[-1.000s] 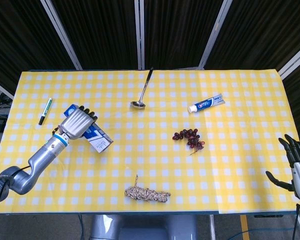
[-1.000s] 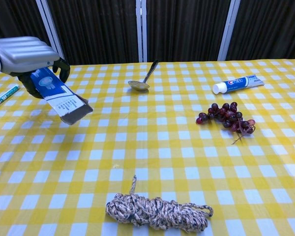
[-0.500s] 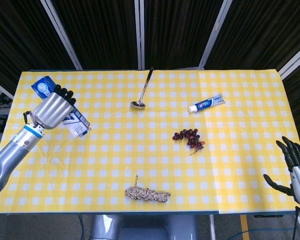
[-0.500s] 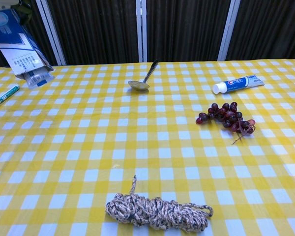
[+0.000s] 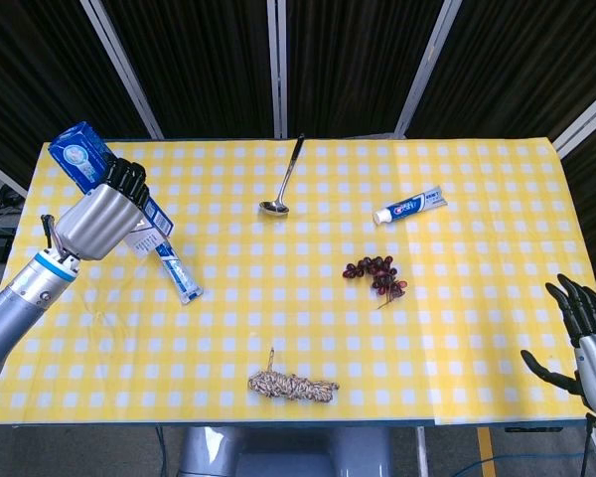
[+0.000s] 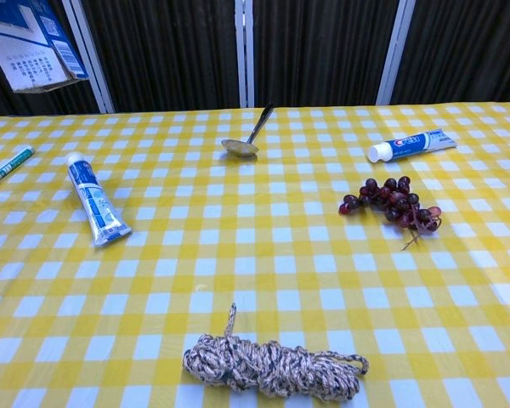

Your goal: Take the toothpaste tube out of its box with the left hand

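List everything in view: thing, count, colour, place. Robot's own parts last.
toothpaste box: 1, blue and white, held above the table's far left
toothpaste tubes: 2, blue and white, one left, one far right
marker: 1, green and white, left edge
ladle: 1, metal, far centre
grapes: 1 bunch, dark red, right
rope: 1 coil, beige, near centre
tablecloth: 1, yellow-white check
left hand: grips the box
right hand: open, near right edge

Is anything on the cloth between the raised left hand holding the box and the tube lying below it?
Nothing visible: the tube lies alone on bare cloth beneath the left hand, which holds the box aloft.
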You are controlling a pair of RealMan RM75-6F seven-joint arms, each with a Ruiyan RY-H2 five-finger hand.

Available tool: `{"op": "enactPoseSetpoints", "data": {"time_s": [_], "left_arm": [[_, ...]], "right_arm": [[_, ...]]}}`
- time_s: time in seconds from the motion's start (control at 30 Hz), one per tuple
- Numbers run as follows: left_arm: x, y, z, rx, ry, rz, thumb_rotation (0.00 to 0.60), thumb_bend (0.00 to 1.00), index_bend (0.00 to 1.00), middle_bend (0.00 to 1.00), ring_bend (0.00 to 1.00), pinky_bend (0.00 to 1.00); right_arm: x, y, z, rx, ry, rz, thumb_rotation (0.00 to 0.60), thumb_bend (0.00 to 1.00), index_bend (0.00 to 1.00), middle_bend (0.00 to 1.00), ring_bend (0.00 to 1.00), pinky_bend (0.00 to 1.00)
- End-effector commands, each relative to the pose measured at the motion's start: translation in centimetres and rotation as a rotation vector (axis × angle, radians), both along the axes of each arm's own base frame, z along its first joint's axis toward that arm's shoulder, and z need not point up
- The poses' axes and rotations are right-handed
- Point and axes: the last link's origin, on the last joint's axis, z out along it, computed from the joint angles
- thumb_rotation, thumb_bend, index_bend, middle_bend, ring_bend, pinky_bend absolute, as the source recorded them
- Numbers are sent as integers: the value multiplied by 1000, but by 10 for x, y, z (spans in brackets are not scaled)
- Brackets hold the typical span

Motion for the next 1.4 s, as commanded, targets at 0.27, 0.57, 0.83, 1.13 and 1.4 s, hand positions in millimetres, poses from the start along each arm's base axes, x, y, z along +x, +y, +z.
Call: {"op": "enactPoseSetpoints", "data": {"time_s": [0.27,0.57,0.83,1.13,1.4], "left_arm": [[-9,-13,-4,-81,-208,129,600,303,380,252,264,300],[-25,-34,-60,-346,-519,332,600,289,309,172,194,268],[-27,-39,-89,-418,-635,422,600,121,0,0,0,0],[-32,-56,-97,-411,-800,457,600,77,0,0,0,0],[-72,-114,-92,-294,-945,416,600,52,0,0,0,0]], "right_arm": [[1,0,-3,8,7,0,600,117,25,0,0,0],[1,0,-4,9,10,0,600,117,25,0,0,0],[1,-1,-4,7,15,-4,600,118,26,0,0,0],[0,-2,-6,11,21,-9,600,117,25,0,0,0],[0,-2,-7,10,32,-7,600,117,25,0,0,0]]}}
